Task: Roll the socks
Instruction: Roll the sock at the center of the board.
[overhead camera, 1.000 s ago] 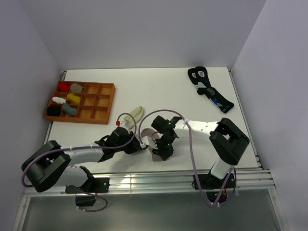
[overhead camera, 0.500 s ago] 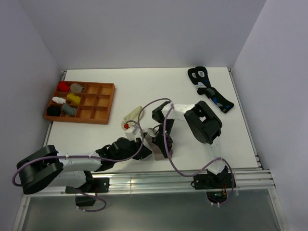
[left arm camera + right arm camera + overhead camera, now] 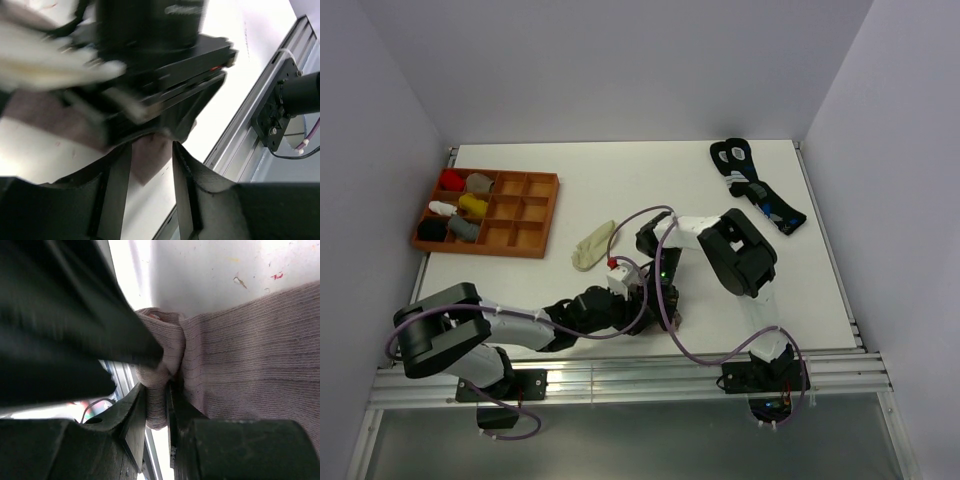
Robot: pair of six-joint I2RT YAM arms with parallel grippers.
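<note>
The white surface [image 3: 650, 190] is enclosed on three sides by plain, pale lavender-grey walls [image 3: 620, 70]. Aluminium rails [image 3: 620, 378] run along its near edge. Lighting is even and diffuse; shadows are soft.

The top camera sits high up, above and behind the arms. It looks down on the whole white table [image 3: 650, 190], with the metal rail [image 3: 620, 375] along the bottom of the frame. The left wrist camera is very low and very close. It looks out past the left gripper [image 3: 150, 155] at the bottom of its frame and shows that same rail at the right edge. The right wrist camera is closer still, looking past the right gripper [image 3: 156, 400] at the grey-brown sock [image 3: 250, 350], which fills the right side. Both wrist views share this sock, and the left one is blurry.
</note>
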